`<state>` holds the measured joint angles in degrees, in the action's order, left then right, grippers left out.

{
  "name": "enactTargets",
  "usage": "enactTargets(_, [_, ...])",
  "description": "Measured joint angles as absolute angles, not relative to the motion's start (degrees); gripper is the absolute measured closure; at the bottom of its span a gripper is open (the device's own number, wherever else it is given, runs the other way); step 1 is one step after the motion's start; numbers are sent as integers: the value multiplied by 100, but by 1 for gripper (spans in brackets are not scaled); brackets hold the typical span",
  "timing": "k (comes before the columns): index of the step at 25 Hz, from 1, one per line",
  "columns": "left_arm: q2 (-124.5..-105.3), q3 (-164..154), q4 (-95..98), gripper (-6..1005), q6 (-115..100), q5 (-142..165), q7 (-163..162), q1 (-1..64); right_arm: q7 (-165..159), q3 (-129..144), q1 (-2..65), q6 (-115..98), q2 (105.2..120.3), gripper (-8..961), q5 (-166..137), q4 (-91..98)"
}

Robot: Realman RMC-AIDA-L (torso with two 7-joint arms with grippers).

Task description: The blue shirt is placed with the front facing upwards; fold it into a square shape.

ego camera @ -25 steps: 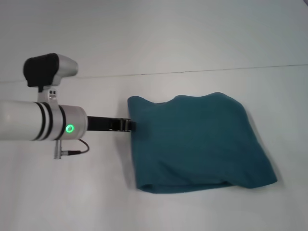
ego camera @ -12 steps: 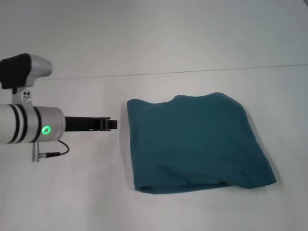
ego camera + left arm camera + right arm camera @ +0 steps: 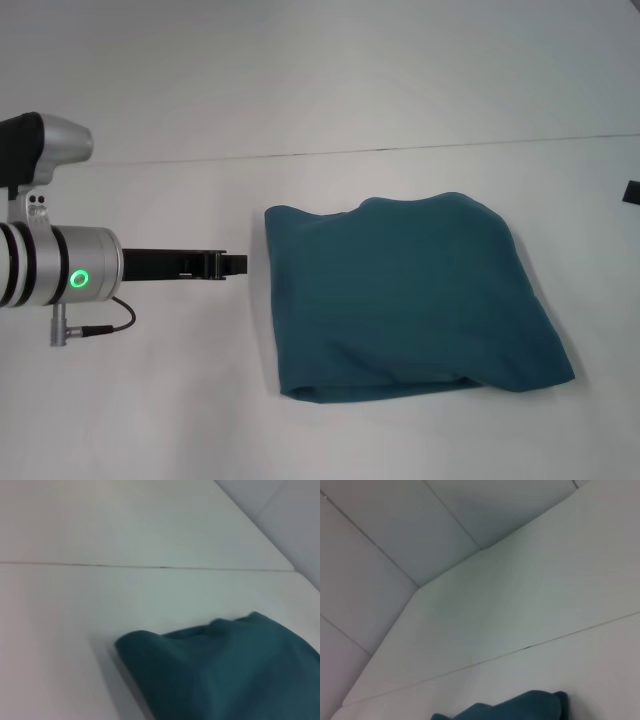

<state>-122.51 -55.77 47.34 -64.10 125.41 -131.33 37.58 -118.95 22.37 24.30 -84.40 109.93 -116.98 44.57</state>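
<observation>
Teal blue shirt (image 3: 410, 298) folded on white table (image 3: 150, 410), left gripper (image 3: 236, 265) beside it, finger state unclear

Left arm level, left tool (image 3: 236, 265) pointing inward, holding nothing

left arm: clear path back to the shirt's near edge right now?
Probably yes. The left gripper sits just off the left edge of the folded blue shirt, pointing at it, with only bare table between them.
</observation>
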Motion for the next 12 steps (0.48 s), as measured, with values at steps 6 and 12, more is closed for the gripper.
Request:
enactTargets(6, [-12358,-5574,4986,873,-6579,12500,-12938,3610,-11185,2276,2469,-8556,11168,9,-11701,4354])
enactTargets(12, [-12419,-5599,5105,701,-6738,12163,-12557,3417,-10691,2294,2507,-8753,11212,9,-11710,4319])
